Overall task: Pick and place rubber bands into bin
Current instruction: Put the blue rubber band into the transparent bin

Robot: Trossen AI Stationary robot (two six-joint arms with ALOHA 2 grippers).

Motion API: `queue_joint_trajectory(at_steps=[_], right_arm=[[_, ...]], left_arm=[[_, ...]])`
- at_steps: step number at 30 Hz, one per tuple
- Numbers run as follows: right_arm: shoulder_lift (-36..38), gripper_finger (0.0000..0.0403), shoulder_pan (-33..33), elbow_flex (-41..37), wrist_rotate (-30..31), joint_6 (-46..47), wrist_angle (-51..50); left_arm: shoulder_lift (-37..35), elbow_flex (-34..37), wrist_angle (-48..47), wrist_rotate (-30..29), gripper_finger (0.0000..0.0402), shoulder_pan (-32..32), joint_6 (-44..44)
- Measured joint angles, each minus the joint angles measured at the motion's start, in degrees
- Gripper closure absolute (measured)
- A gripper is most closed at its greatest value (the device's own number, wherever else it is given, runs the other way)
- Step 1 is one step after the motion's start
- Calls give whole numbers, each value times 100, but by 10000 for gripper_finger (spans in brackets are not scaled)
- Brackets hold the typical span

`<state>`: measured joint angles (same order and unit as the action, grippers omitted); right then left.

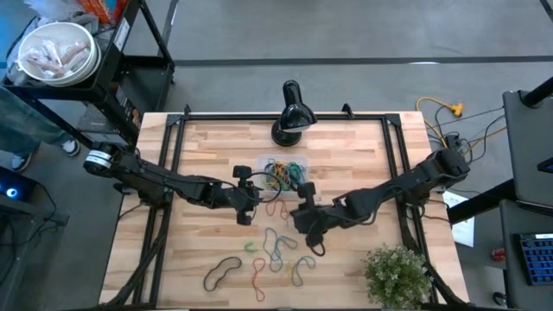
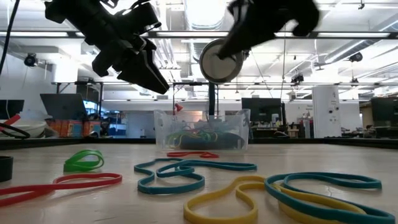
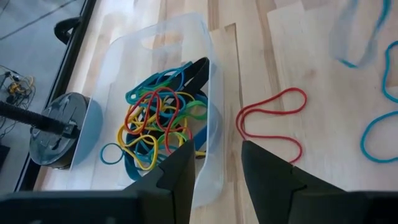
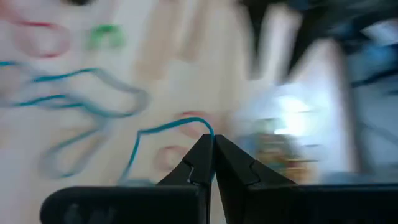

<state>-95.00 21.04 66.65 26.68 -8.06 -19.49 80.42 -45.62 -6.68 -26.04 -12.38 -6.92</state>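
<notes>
Right gripper [image 4: 212,144] jaws pinched on blue rubber band [image 4: 163,130], lifting toward bin [image 1: 259,166]. Left gripper [image 3: 216,163] jaws spread empty beside bin's near wall, waiting.

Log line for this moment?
right gripper: shut on blue rubber band | left gripper: open, empty, over bin rim | loose bands remain on table

left claw [image 3: 214,165] open, right claw [image 4: 208,163] shut

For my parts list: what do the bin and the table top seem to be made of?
The bin looks like clear, glossy plastic: the coloured rubber bands show through its walls. The table top seems to be pale wood with a matt finish, with visible joined strips.
</notes>
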Motion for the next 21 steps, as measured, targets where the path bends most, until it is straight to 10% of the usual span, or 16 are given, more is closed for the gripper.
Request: queue_joint_trajectory(at_steps=[9, 21], right_arm=[[3, 394, -208, 412, 1792, -1006, -7], [4, 394, -1322, 372, 1795, -1099, -7]], left_arm=[[0, -3, 4, 0, 285, 0, 0], [0, -18, 10, 0, 285, -1, 0]])
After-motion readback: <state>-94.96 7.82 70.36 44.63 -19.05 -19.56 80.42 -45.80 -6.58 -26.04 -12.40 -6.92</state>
